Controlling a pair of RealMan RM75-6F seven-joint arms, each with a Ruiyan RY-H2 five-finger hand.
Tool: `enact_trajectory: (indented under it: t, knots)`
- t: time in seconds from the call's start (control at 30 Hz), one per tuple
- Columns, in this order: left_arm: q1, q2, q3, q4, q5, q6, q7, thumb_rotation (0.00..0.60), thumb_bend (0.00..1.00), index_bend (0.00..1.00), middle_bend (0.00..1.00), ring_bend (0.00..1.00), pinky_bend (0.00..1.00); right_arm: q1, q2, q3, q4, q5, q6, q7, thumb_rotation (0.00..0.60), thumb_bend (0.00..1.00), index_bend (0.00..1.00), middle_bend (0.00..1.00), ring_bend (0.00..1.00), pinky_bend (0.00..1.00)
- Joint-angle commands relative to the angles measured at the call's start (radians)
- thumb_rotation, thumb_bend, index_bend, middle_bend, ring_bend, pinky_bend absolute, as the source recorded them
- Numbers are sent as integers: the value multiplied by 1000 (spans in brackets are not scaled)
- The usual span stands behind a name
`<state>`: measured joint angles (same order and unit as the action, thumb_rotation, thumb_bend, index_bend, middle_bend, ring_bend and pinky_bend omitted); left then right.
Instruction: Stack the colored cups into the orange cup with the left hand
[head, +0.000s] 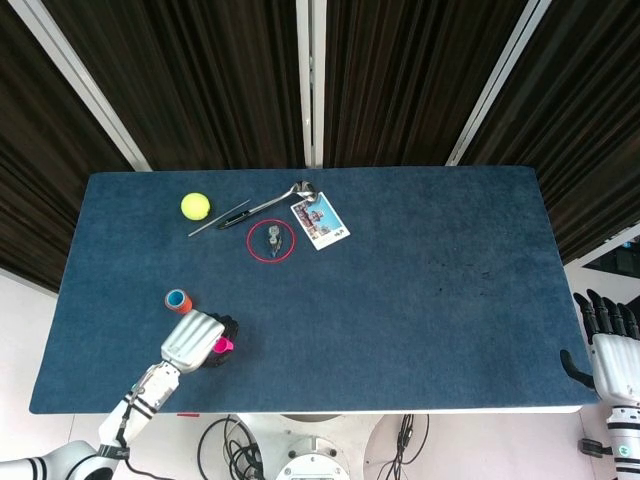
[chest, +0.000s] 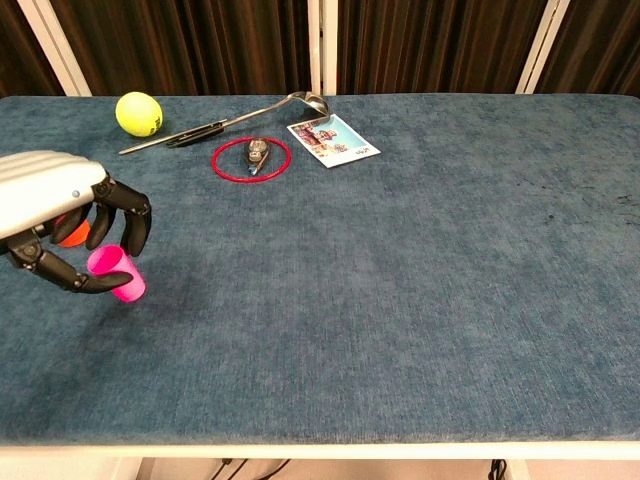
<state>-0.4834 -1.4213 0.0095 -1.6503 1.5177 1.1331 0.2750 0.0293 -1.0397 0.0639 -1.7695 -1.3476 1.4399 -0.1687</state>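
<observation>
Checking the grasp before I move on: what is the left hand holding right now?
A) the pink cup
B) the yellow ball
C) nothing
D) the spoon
A: in the chest view the left hand has its fingers curled around the pink cup, while the yellow ball and the spoon lie untouched at the far side of the table.
</observation>
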Motion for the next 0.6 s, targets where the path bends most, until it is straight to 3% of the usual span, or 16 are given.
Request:
enact_trajectory:
  t: [0.03, 0.37, 0.6]
  knots:
    - [3, 49, -30, -42, -23, 21, 1, 600, 290, 546, 547, 594, 723, -2, 3, 0, -3, -5, 5, 1, 600, 292, 0, 0, 0, 0]
    - [-23, 193, -154, -75, -195, -7, -54, 600, 300, 541, 540, 593, 716, -6, 14, -2, -17, -10, 13, -7, 600, 292, 0, 0, 0, 0]
    - [-52, 185, -168, 17, -295, -102, -111, 600, 301, 541, 539, 593, 716, -6, 21, -4, -33, -20, 16, -9, 600, 292, 0, 0, 0, 0]
